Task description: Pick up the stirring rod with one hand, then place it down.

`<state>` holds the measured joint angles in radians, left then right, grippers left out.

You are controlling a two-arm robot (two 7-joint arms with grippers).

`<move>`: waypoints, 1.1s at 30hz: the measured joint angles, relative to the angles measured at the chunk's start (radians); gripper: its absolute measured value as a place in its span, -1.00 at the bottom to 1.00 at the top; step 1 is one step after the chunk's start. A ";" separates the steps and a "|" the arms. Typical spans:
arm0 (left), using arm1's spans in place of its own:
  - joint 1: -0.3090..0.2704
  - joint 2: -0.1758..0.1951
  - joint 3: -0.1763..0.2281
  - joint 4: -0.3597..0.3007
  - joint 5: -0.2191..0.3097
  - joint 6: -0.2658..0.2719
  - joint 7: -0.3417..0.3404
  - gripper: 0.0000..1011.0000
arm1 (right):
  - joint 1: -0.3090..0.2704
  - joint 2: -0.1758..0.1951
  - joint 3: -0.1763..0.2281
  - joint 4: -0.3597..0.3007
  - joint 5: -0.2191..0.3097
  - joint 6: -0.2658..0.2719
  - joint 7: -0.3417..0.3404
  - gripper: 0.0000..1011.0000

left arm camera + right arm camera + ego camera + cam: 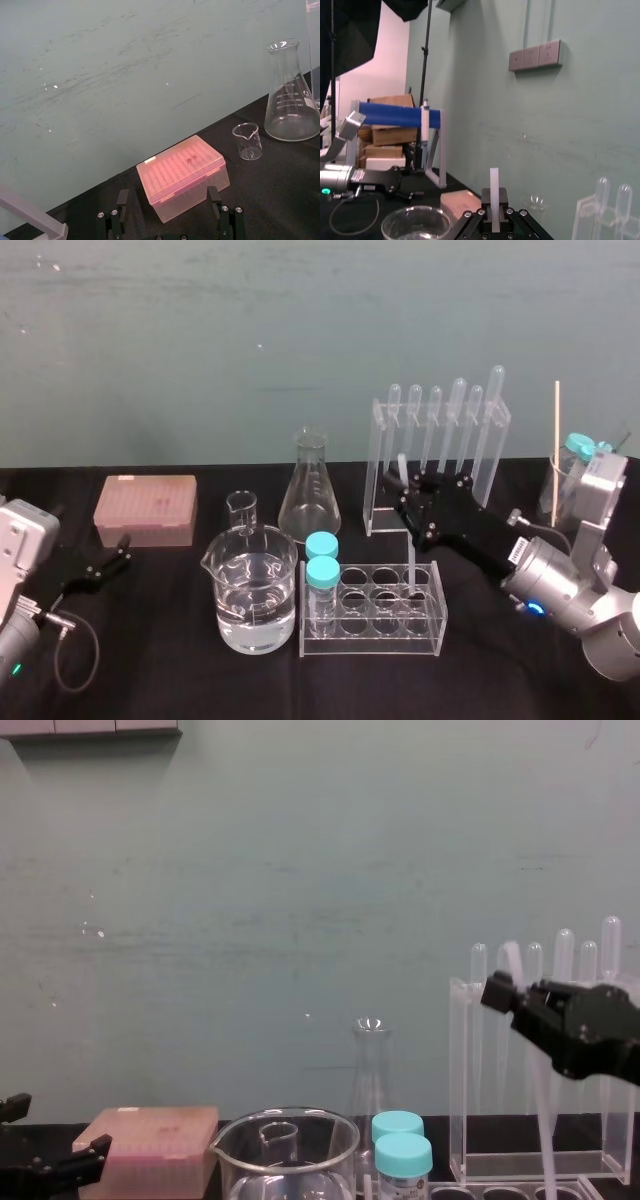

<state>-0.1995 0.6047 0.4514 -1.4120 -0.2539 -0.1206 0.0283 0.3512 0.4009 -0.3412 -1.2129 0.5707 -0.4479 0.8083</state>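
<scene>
Pick-up looked done, put-down to go: black right gripper (408, 488), mid-worktop, pinched the thin translucent whitish stirring rod (493, 185); left gripper (108, 558) idle w/ fingers apart at worktop's left edge.

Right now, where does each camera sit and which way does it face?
Head: high, looking down at the table; left tool lower left, right tool gripping the stirring rod.
Chest: low, facing the wall; both tools at its edges.
Left wrist: behind open fingers, facing the pink box.
Right wrist: behind the shut tool, facing the wall.
Head and chest share the pink box.
</scene>
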 joint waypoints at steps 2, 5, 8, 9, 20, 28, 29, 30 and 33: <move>0.000 0.000 0.000 0.000 0.000 0.000 0.000 0.98 | 0.006 -0.001 -0.006 0.013 -0.006 0.002 0.003 -0.86; 0.000 0.000 0.000 0.000 0.000 0.000 0.000 0.98 | 0.020 -0.003 -0.017 0.040 -0.019 0.004 0.007 -0.86; 0.000 0.000 0.000 0.000 0.000 0.000 0.000 0.98 | 0.033 -0.005 -0.029 0.065 -0.032 0.010 0.008 -0.86; 0.000 0.000 0.000 0.000 0.000 0.000 0.000 0.98 | 0.036 -0.006 -0.031 0.072 -0.035 0.013 0.009 -0.86; 0.000 0.000 0.000 0.000 0.000 0.000 0.000 0.98 | 0.058 -0.008 -0.050 0.110 -0.061 0.047 -0.004 -0.86; 0.000 0.000 0.000 0.000 0.000 0.000 0.000 0.98 | 0.058 -0.007 -0.050 0.110 -0.061 0.046 -0.004 -0.86; 0.000 0.000 0.000 0.000 0.000 0.000 0.000 0.98 | 0.058 -0.007 -0.050 0.110 -0.061 0.046 -0.004 -0.86; 0.000 0.000 0.000 0.000 0.000 0.000 0.000 0.98 | 0.058 -0.007 -0.050 0.110 -0.061 0.046 -0.004 -0.86; 0.000 0.000 0.000 0.000 0.000 0.000 0.000 0.98 | 0.057 -0.007 -0.050 0.110 -0.061 0.045 -0.004 -0.86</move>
<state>-0.1995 0.6047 0.4514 -1.4120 -0.2539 -0.1205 0.0283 0.4086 0.3935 -0.3909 -1.1026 0.5098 -0.4029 0.8046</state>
